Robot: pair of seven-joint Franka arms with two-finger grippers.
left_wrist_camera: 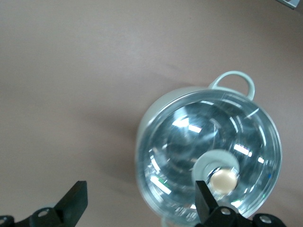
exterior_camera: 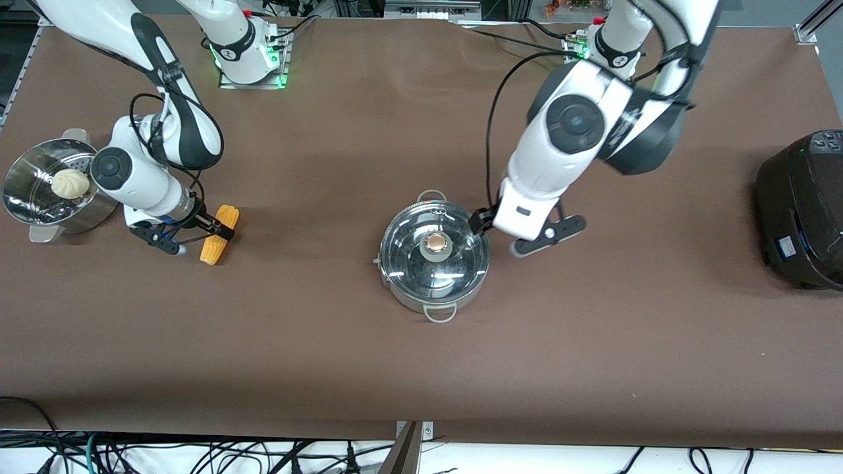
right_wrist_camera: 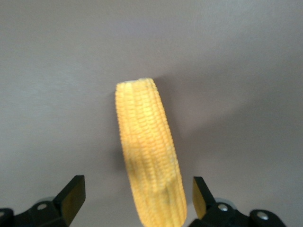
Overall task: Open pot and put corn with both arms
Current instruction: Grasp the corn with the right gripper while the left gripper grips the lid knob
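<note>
The shallow round shiny steel pot (exterior_camera: 435,266) stands on the brown table (exterior_camera: 421,368), its clear glass lid (exterior_camera: 435,253) still seated on it with the brownish knob (exterior_camera: 435,243) at the centre. One loop handle of the pot faces the front camera.

The left gripper (left_wrist_camera: 142,198) hangs over the lid's edge at the side toward the left arm's end of the table. Its black fingers (left_wrist_camera: 75,198) are spread wide and grasp nothing; one fingertip sits just beside the knob (left_wrist_camera: 223,180) in the left wrist view.

The tapered yellow-orange corn cob (exterior_camera: 219,234) lies on the table, well apart from the pot toward the right arm's end. The right gripper (right_wrist_camera: 135,196) is low at the corn (right_wrist_camera: 149,151), with its released fingers (right_wrist_camera: 73,196) straddling the cob, a gap showing on each side.

The perforated steel steamer basket (exterior_camera: 29,197) with a round white bun (exterior_camera: 70,183) stands farther from the pot than the corn. A large black rounded cooker (exterior_camera: 800,210) sits well apart from the pot, toward the left arm's end.
</note>
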